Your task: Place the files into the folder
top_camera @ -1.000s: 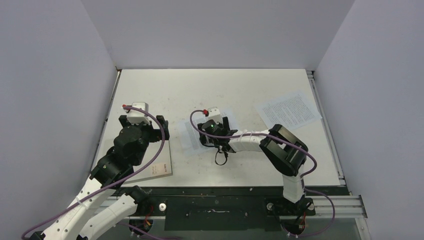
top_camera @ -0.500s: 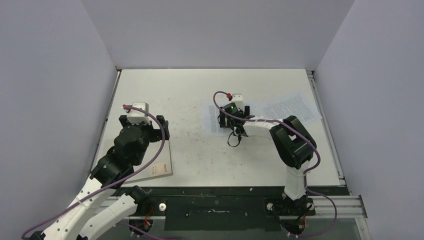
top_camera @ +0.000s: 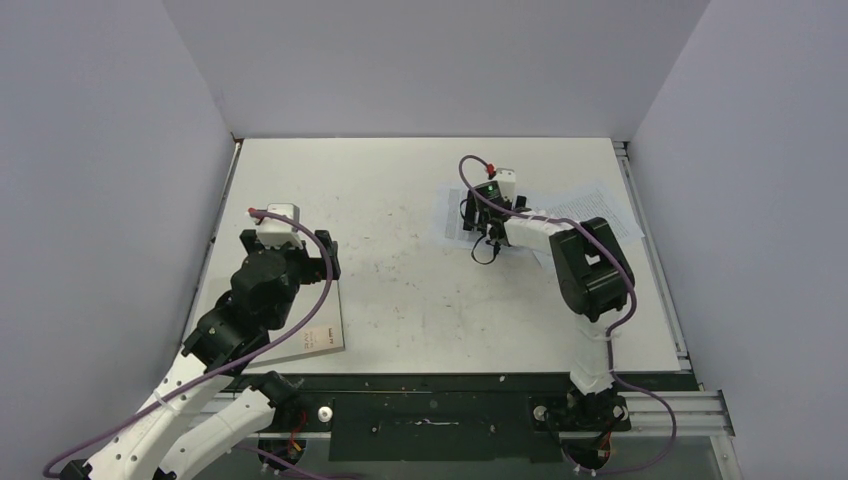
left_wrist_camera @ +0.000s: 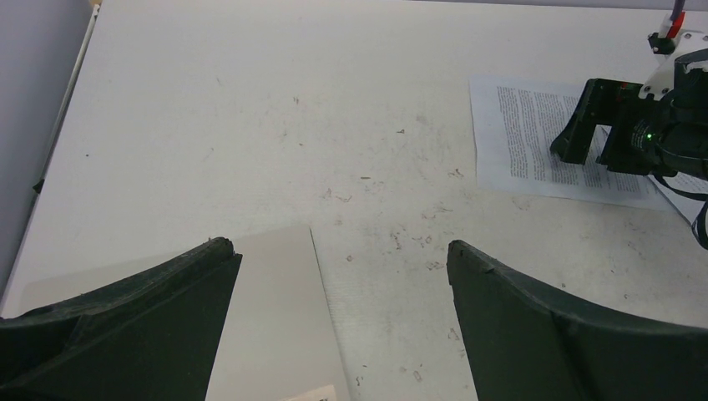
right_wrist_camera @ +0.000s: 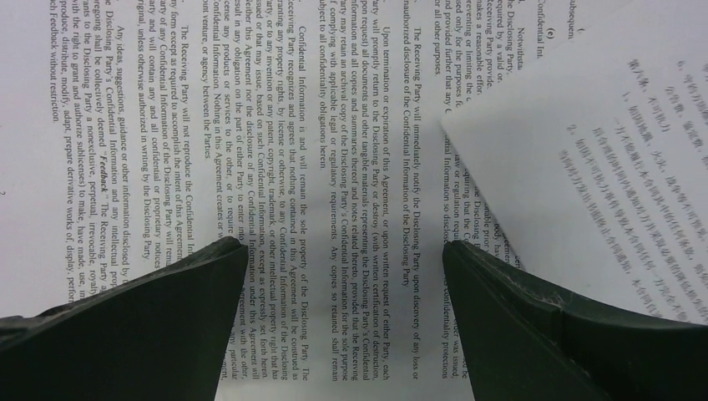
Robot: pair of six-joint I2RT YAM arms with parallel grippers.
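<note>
Jaws first: both pairs are spread wide and neither one is holding anything.

Top cam: the left gripper [top_camera: 287,252] hangs over the near-left part of the table [top_camera: 400,300], right above the folder [top_camera: 328,325]. The folder lies flat with its pale cover up (looks closed to me, no inside showing at all). The right gripper [top_camera: 490,212] is a little right of centre, sitting above the left file [top_camera: 447,218]. The right file [top_camera: 600,210] lies just beside that one, and the two seem to meet where the arm covers them.

Left wrist cam: fingers apart with bare table between them, and a corner of the folder [left_wrist_camera: 275,334] under the left finger. The left file [left_wrist_camera: 526,142] and the right gripper [left_wrist_camera: 622,134] are off in the distance.

Right wrist cam: fingers apart and low over the printed text of the left file [right_wrist_camera: 334,125]. I can't tell if the tips actually touch the paper. A corner of what I take to be the right file [right_wrist_camera: 601,125] lies over its edge.

Progress, as I read it: just the left file slid over to the right one so far. Both pages are out on the table, well apart from the folder. Still left: get hold of them, carry them across, open the folder and slide them in.
</note>
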